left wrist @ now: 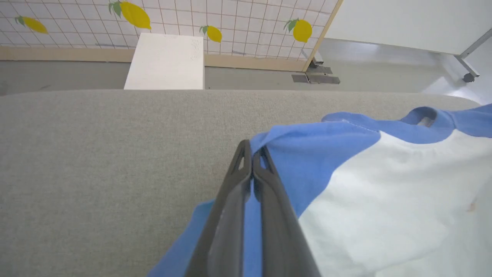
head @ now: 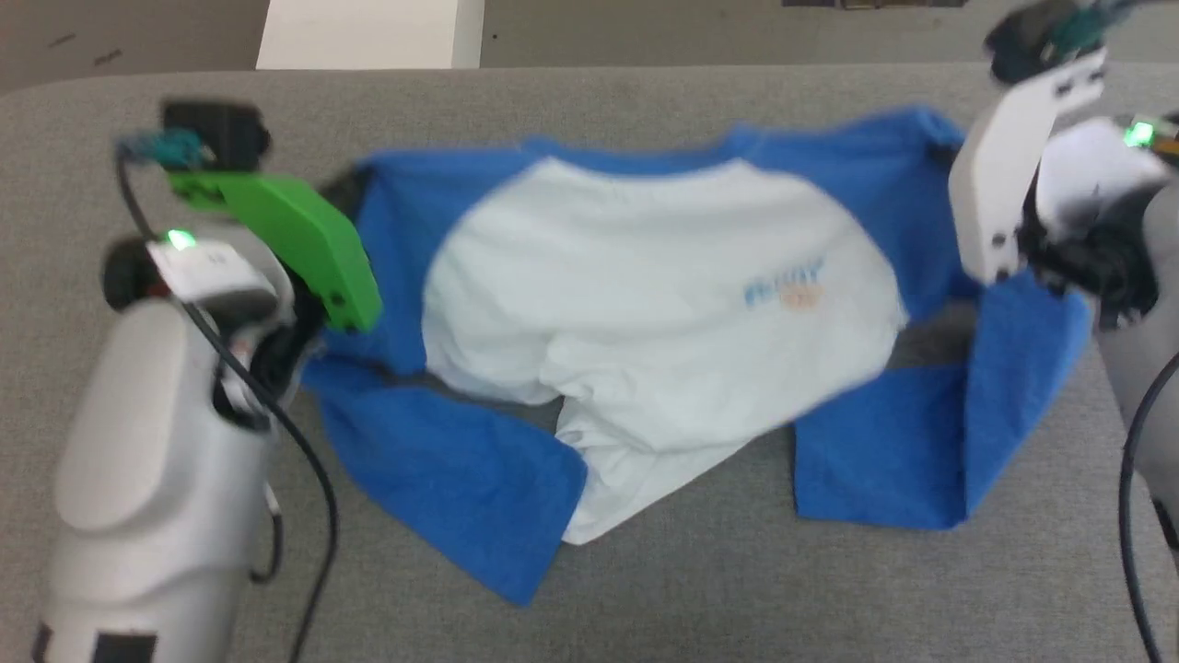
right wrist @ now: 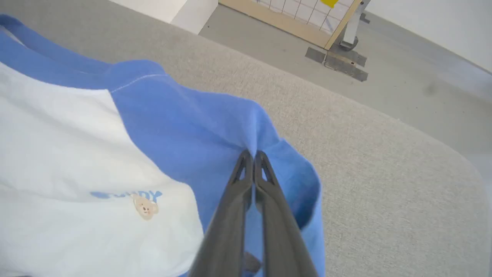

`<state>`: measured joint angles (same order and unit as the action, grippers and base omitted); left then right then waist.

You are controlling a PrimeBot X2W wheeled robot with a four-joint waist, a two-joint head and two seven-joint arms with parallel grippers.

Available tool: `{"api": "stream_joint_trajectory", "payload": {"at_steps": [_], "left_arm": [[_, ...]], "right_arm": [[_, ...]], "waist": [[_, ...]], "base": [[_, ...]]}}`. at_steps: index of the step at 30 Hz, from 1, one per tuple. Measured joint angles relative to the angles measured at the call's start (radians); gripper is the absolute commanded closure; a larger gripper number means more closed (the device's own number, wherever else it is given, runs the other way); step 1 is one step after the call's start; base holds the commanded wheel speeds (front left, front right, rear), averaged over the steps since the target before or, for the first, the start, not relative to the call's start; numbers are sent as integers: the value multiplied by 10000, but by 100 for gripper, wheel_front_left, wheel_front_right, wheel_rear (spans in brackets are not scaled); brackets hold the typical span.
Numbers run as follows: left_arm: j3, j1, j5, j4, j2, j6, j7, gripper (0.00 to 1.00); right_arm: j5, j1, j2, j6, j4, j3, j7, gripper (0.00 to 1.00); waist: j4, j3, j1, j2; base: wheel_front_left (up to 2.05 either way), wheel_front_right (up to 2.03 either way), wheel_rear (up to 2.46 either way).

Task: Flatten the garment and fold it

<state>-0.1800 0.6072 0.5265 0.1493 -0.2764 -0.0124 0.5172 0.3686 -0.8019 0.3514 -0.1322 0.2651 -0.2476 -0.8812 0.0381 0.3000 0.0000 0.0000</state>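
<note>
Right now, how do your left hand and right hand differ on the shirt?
The left hand has a green bracket; the right hand a white bracket. The left hand pinches the garment at the shoulder away from the print, the right hand at the shoulder nearer it. Both are shut on blue fabric.

The shirt [head: 645,304] hangs from the grippers over the middle of the tabletop [head: 589,599], neck toward the far edge. The left gripper [left wrist: 251,150] is clamped on its left-hand shoulder, the right gripper [right wrist: 253,154] on its right-hand shoulder. Both sleeves bend toward the near edge, flanking the body. Beyond the far edge, left of centre, a box [head: 368,32] stands on the floor.
</note>
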Motion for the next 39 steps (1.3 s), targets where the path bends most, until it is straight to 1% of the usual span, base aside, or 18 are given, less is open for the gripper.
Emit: {"api": "stream_joint_trajectory", "payload": {"at_steps": [5, 8, 9, 10, 12, 13, 17, 19, 21, 22, 26, 29, 31, 33, 36, 39], "left_arm": [[297, 2234, -272, 619, -389, 4, -194, 100], [523, 3713, -497, 1106, -535, 86, -387, 100], [464, 4108, -648, 1248, -633, 102, -454, 100], [441, 4577, -811, 1427, -761, 104, -508, 100], [546, 5342, -872, 1733, -823, 219, -742, 100], [470, 5721, -1177, 1877, -961, 230, -849, 100], [552, 7081, -1724, 2259, -1160, 479, -1793, 100], [608, 7622, -1975, 2380, -1246, 629, -2408, 100], [786, 8059, -1996, 2502, -1250, 803, -3099, 100], [813, 8197, -2017, 2543, -1248, 844, -3434, 100], [865, 8464, -2019, 2861, -1256, 838, -4088, 100], [897, 8468, -1985, 3143, -1252, 744, -4393, 100], [897, 8326, -1900, 3283, -1229, 640, -4589, 100], [830, 8014, -1812, 3354, -1189, 462, -4709, 100], [746, 7111, -1666, 3494, -1060, 267, -4945, 100], [683, 5776, -1582, 3532, -961, 123, -5310, 100]], "right_arm": [[33, -1744, -752, 0, 48, 788, 201, 100], [-215, -2968, -1156, 0, 297, 1149, 414, 100], [-320, -3330, -1283, 0, 397, 1252, 523, 100], [-510, -3780, -1417, 0, 520, 1346, 673, 100], [-786, -4549, -1626, 0, 744, 1492, 1001, 100], [-940, -4962, -1745, 0, 869, 1584, 1187, 100], [-1536, -6299, -1990, 0, 1448, 1896, 1858, 100], [-1818, -6786, -2104, -2, 1678, 2029, 2194, 100], [-2057, -7262, -2192, -6, 1933, 2157, 2598, 100], [-2182, -7470, -2224, -6, 2067, 2169, 2798, 100], [-2575, -7947, -2211, -8, 2376, 2027, 3783, 100], [-2393, -7979, -2217, -8, 2665, 1875, 4117, 100], [-2146, -7869, -2048, -6, 2838, 1609, 4334, 100], [-1728, -7586, -1837, -6, 2886, 1358, 4479, 100], [-1045, -6622, -1486, -6, 2754, 888, 4671, 100], [-328, -5079, -1220, -6, 2219, 698, 4880, 100]], "waist": [[-244, -26, 0, 0], [-333, 140, 0, 0], [-354, 203, 0, 0], [-380, 289, 0, 0], [-425, 453, -1, 0], [-447, 550, 0, 0], [-521, 936, 0, 0], [-553, 1114, 0, 0], [-587, 1301, 0, 0], [-602, 1389, 0, 0], [-637, 1664, 0, 0], [-627, 1810, 1, 0], [-586, 1842, 1, 0], [-528, 1815, 0, 0], [-468, 1674, 1, 0], [-433, 1425, 1, 0]], "base": [[0, 0, 0], [0, 0, 0], [0, 0, 0], [0, 0, 0], [0, 0, 0], [0, 0, 0], [0, 0, 0], [0, 0, 0], [0, 0, 0], [0, 0, 0], [0, 0, 0], [0, 0, 0], [0, 0, 0], [0, 0, 0], [0, 0, 0], [0, 0, 0]]}}
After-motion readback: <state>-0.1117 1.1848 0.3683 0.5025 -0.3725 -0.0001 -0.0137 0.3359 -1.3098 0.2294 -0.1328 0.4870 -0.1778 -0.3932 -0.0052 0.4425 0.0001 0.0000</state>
